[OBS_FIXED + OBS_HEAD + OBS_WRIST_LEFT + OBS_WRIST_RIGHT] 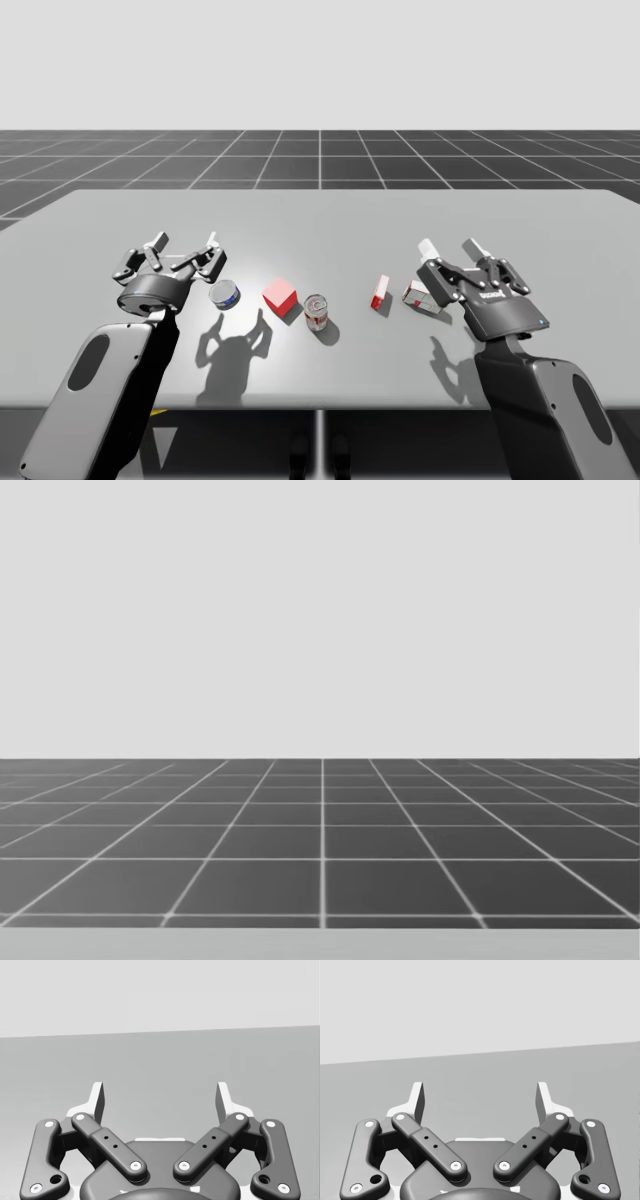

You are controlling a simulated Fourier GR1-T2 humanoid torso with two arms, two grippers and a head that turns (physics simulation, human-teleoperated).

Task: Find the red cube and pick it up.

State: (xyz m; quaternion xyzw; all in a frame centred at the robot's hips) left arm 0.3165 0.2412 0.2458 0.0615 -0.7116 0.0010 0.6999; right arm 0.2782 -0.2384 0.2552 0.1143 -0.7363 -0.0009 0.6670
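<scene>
high view: red cube (281, 296) sits, apparently untouched, near left hand (185, 246).

No text, number or sign legible in any of my views. Label print on blue can (225, 294), red-and-white can (316, 312), slim upright red-and-white box (380, 291) and lying red-and-white box (420, 296): colour patches only, too small for me to read.
</scene>
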